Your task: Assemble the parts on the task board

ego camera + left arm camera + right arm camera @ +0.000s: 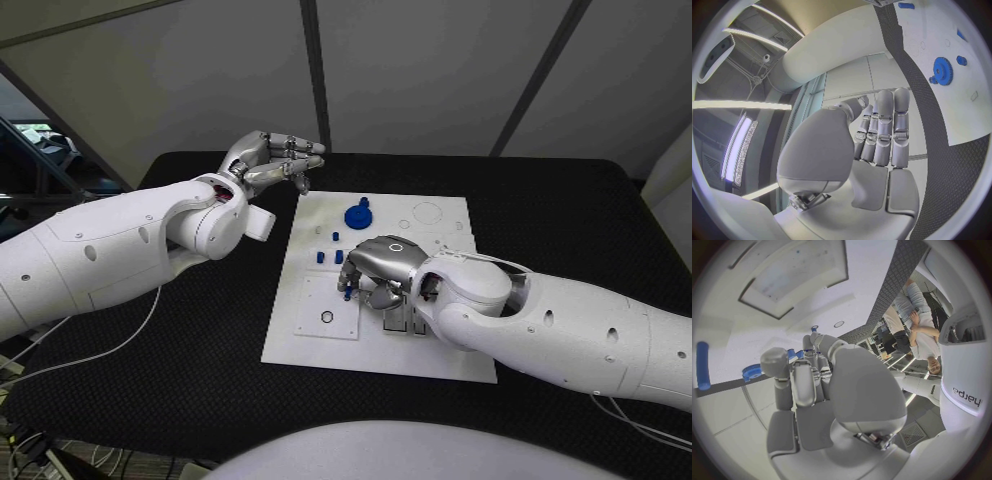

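Note:
The white task board lies in the middle of the black table. A blue gear stands near its far edge, with small blue pegs just in front of it. My right hand hovers low over the board's centre, fingers bent downward, a blue peg held between them. The right wrist view shows another blue peg on the board, well away from the right hand. My left hand is raised by the board's far left corner, fingers extended, holding nothing.
A grey fixture sits under the right hand. A raised white panel with an oval hole occupies the board's left side. In the left wrist view the gear and a peg lie beyond the left hand. Black table surrounds the board.

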You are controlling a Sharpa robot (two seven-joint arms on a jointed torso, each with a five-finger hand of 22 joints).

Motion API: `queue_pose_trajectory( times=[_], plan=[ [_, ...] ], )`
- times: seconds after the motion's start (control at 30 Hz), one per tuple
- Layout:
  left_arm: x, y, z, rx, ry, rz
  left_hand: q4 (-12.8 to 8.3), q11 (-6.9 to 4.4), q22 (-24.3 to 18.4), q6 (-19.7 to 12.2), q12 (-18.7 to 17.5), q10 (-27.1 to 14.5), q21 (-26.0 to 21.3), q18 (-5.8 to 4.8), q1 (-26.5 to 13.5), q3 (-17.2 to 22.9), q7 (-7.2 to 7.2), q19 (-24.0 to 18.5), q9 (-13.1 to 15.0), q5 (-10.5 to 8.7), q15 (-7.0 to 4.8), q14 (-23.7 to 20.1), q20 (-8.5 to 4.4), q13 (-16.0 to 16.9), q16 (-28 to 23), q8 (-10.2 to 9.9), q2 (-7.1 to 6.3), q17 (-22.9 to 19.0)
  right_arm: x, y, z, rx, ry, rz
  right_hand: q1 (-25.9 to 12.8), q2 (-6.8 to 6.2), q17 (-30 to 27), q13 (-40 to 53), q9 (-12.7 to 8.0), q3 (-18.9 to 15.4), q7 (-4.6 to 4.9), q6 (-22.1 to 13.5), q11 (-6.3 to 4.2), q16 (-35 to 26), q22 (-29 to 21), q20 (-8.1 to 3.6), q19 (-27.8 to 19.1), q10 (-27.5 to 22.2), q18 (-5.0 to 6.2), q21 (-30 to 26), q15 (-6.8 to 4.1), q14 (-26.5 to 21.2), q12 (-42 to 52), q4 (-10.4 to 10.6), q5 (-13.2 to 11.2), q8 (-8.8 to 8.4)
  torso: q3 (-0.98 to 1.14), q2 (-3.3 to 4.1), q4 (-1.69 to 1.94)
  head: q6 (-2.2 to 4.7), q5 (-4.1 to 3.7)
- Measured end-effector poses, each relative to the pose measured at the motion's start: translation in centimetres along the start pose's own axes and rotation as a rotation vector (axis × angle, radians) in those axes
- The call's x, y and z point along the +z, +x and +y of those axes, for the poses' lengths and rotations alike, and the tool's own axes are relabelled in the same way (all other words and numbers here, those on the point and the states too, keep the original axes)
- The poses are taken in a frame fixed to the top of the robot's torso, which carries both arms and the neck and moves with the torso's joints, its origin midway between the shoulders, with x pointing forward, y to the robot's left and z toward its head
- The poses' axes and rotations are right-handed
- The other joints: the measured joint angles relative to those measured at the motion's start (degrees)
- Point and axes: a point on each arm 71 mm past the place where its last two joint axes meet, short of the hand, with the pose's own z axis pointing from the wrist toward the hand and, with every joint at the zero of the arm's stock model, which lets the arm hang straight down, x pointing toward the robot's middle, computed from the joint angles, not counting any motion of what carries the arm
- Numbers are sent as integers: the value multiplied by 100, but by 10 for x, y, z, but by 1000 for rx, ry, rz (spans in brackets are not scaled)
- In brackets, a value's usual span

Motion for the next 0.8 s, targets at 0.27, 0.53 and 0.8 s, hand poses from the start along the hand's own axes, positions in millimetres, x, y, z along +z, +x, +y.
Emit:
queue_pose_trajectory(
  times=[0.27, 0.53, 0.8],
  plan=[
    [0, -1, 0, 0, -2, -1, 0, 0, 0, 0, 0, 0, 0, 0, 0, 0, 0, 0, 0, 0, 0, 0, 0, 0, 0, 0, 0, 0, -1, 0, 1, 0, -1, 4, 0, 0, 26, 0, 5, 0, 11, 11, 0, 0, 23, 0, 0, 0, -1, 0, 0, 0, 0, 0, -32, -1, 2, 0, 1, -20, 14],
    [0, -1, 1, 0, -5, 0, 0, 0, 0, 0, 0, 0, 0, 0, 0, 0, 0, 0, 0, 0, 0, 0, 0, 0, 0, 0, 0, 1, -2, 1, 1, 0, 2, 3, -43, -5, 33, 1, 8, -16, 15, 15, 0, 24, 35, 0, 0, 0, 0, 20, 0, 0, 0, -16, -33, -6, 2, -2, 1, -18, 16],
    [0, -1, 1, 0, -8, 2, -16, 0, 0, 0, 23, 1, 0, 0, 0, -16, 0, 0, 0, 0, 0, 0, 0, -5, 0, 0, 0, -4, -3, 1, 2, -3, 3, -4, -72, 24, 44, 2, 7, -32, 14, 15, 0, 24, 49, 0, 0, 0, 0, 20, 0, 0, -23, -32, -33, 4, 2, -2, 1, -35, 20]
  ],
)
